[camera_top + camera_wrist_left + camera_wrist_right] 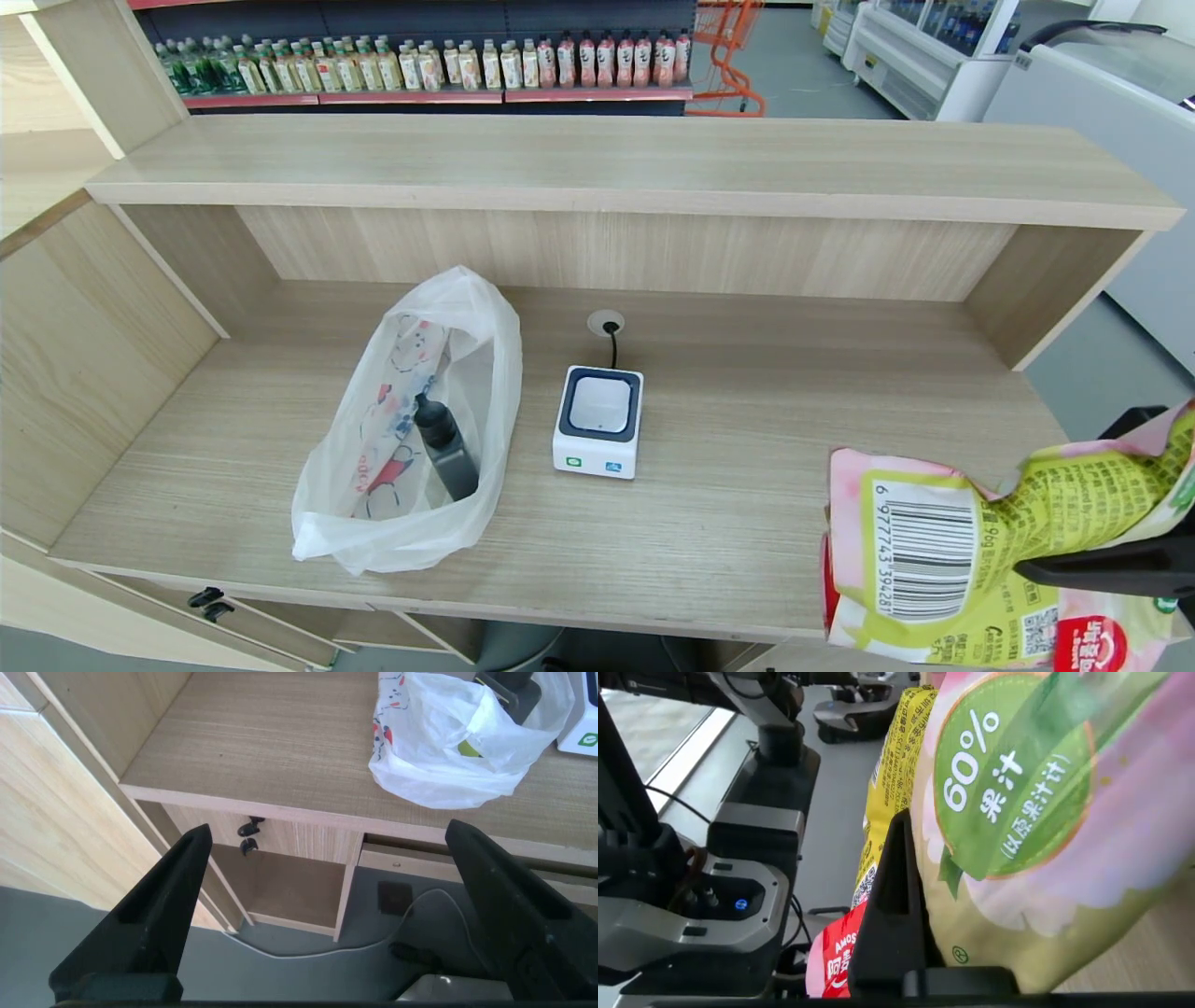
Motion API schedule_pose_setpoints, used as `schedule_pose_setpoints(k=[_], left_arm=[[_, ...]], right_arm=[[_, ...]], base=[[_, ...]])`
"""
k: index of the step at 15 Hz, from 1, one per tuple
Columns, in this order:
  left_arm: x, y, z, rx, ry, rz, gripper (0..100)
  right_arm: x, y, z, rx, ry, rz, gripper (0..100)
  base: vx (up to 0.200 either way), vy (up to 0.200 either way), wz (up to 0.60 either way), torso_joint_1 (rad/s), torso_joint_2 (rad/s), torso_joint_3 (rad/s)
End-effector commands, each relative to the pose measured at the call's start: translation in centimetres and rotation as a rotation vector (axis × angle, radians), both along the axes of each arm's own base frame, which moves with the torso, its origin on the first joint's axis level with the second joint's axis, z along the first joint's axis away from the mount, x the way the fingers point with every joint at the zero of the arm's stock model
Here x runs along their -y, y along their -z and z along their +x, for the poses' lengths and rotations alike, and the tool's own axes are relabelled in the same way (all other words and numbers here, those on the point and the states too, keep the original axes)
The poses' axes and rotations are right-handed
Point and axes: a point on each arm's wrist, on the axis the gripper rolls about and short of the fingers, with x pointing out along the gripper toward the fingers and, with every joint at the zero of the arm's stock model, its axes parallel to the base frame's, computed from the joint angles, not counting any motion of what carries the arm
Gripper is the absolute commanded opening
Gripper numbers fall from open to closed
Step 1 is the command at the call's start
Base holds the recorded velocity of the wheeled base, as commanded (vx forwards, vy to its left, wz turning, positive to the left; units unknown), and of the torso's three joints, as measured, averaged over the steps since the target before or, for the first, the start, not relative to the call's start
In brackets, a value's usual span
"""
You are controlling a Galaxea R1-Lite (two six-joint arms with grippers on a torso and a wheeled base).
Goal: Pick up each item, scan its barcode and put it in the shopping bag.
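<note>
The right gripper (1111, 504) has its black fingers (895, 896) clamped on a pink-and-green foil snack pouch (971, 560). It holds the pouch in the air over the front right corner of the light wood-grain worktop (747, 523). The pouch's printed barcode panel faces up towards the head camera, and the foil is creased where the fingers pinch it.

A white square barcode scanner (598, 422) with a dark-rimmed window sits near the middle of the worktop, well apart from the pouch and to its left. The scanner's black cable (613, 350) runs back into a round hole in the surface.

Just beside the scanner, on its left, lies a translucent white plastic shopping bag (411, 429) with its mouth open. Inside are a dark bottle (443, 448) standing upright and a printed packet (its details are too blurred through the plastic to tell).

The left gripper (329, 849) hangs off the worktop's front edge, in front of the bag's corner. Its fingers (159, 924) are spread wide with nothing between them.
</note>
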Motion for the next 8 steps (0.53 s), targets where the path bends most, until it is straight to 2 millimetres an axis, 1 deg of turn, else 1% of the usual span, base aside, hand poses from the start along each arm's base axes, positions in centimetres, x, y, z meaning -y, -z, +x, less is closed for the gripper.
schedule_pose_setpoints(k=[1, 6, 8], left_arm=[[0.00, 0.00, 0.00, 0.000, -0.001, 0.000, 100], [0.00, 0.00, 0.00, 0.000, -0.001, 0.000, 100], [0.00, 0.00, 0.00, 0.000, -0.001, 0.000, 100]], right_arm=[[-0.01, 0.02, -0.02, 0.000, -0.001, 0.000, 0], [0.00, -0.06, -0.08, 0.011, 0.005, -0.005, 0], [0.16, -0.18, 0.18, 0.039, 0.063, -0.045, 0]], base=[[0.000, 0.000, 0.00, 0.000, 0.00, 0.000], [0.000, 0.000, 0.00, 0.000, 0.00, 0.000], [0.000, 0.000, 0.00, 0.000, 0.00, 0.000]])
